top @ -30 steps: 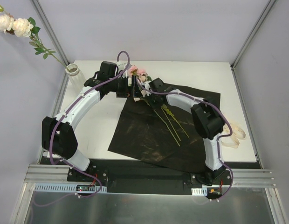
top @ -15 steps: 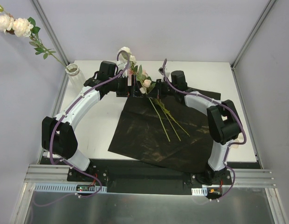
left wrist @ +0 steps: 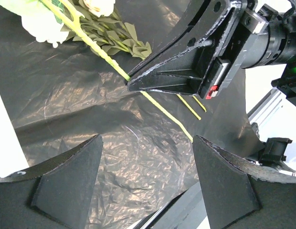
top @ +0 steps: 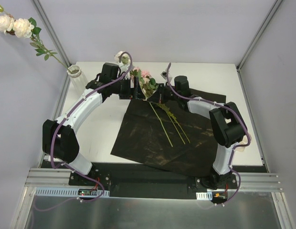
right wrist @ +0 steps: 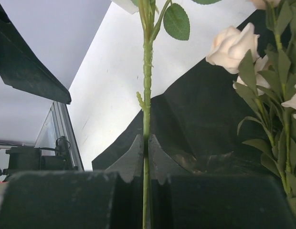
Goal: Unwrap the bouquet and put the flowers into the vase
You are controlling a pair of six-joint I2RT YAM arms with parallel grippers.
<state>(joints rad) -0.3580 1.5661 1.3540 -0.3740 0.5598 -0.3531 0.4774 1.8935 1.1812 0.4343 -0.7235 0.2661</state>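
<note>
Flowers [top: 144,82] on two stems [top: 162,125] lie on one black sheet [top: 153,143] from above, one vase [top: 75,72] at the counter's [top: 100,129] far-left corner. Left wrist: left end effector [left wrist: 147,143] released above the sheet. Right wrist: right end effector [right wrist: 145,143] clenched on one stem [right wrist: 147,95].

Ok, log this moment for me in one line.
left gripper open, empty | right gripper shut on thin green rose stem | black paper sheet spread flat

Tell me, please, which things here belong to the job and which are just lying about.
Job:
- stem in the shut right pincer
- other flowers, stems on the paper
- vase, roses already in it
- paper, spread flat

Lying about:
- rail at the near edge
</note>
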